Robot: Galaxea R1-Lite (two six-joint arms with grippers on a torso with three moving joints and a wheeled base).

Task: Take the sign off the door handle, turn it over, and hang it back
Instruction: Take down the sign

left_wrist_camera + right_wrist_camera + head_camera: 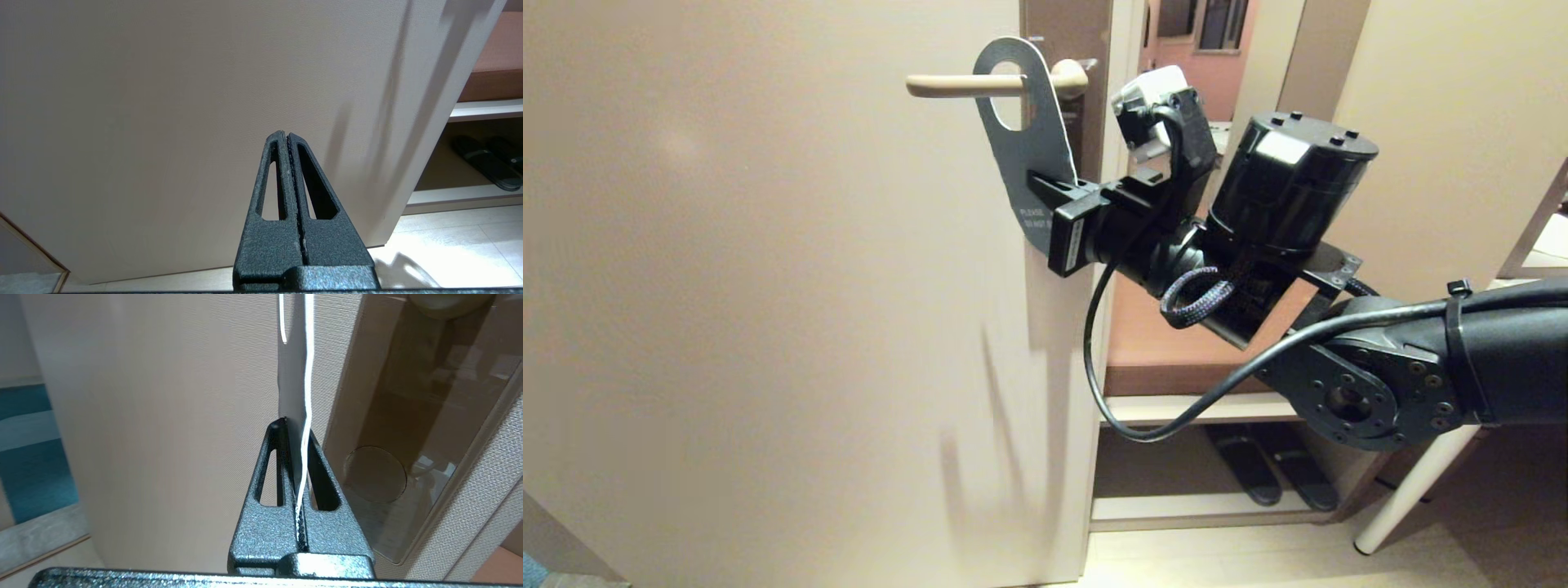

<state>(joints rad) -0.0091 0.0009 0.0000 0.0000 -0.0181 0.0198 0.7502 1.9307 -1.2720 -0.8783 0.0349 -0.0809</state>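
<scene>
In the head view, the flat oblong blue-grey card sign point(1031, 155) with rounded ends is seen hanging by its oval hole on the slim cream-coloured lever door handle point(968, 83), which is mounted on a tall narrow brown metallic plate point(1068, 49) near the right edge of the smooth beige door point(768, 286). The blue face, with pale lettering near its lower end, is turned outward. The sign's long axis is tilted, its lower end swung toward the door's right edge. That lower end is clenched by the right tool point(1045, 189), which is reached in level from the right on a black arm. To free the hole, the sign is judged to need sliding along the lever toward its free tip, away from the pivot end. The right arm is plainly the nearer one.

In the left wrist view, the left tool point(287, 136) is shown clenched on nothing, its textured black fingers pressed together, pointed at the lower part of the door; a shelf holding dark slippers point(486, 163) is seen beyond the door's edge.

In the right wrist view, the thin card is seen edge-on as a white line running between the pinched fingers point(278, 457), with the glossy plate just beside it.
</scene>
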